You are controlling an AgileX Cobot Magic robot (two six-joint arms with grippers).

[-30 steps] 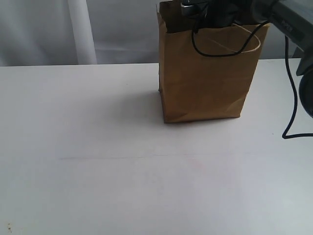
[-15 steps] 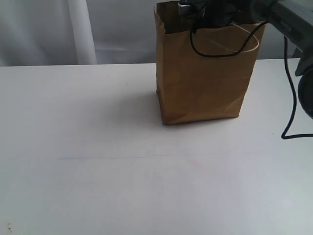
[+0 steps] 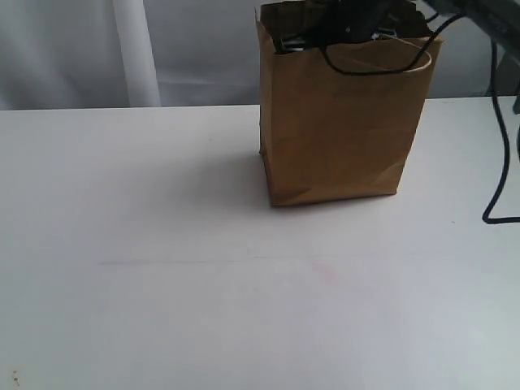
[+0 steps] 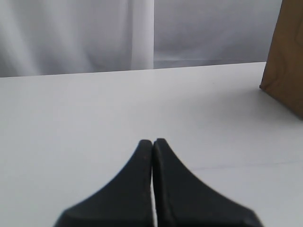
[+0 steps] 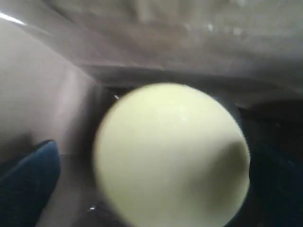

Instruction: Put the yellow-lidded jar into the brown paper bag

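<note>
The brown paper bag [image 3: 341, 122] stands upright at the back of the white table, and one corner of it shows in the left wrist view [image 4: 286, 61]. My right arm [image 3: 357, 18] reaches down through its open top. In the right wrist view the yellow-lidded jar [image 5: 170, 156] shows only its round yellow lid, blurred, between the bag's inner walls [image 5: 42, 94]. My right gripper [image 5: 165, 198] is open around it, with one dark finger [image 5: 28, 179] beside the lid. My left gripper [image 4: 153, 142] hovers shut and empty over the table, left of the bag.
A black cable [image 3: 497, 138] hangs from the right arm down to the table at the right. The bag's loop handle [image 3: 406, 61] lies against its front. A pale curtain [image 3: 130, 49] backs the white table [image 3: 203, 284].
The right arm has risen a little in the bag's mouth, and its upper part has swung out of view at the right. The bag shifted slightly left.
</note>
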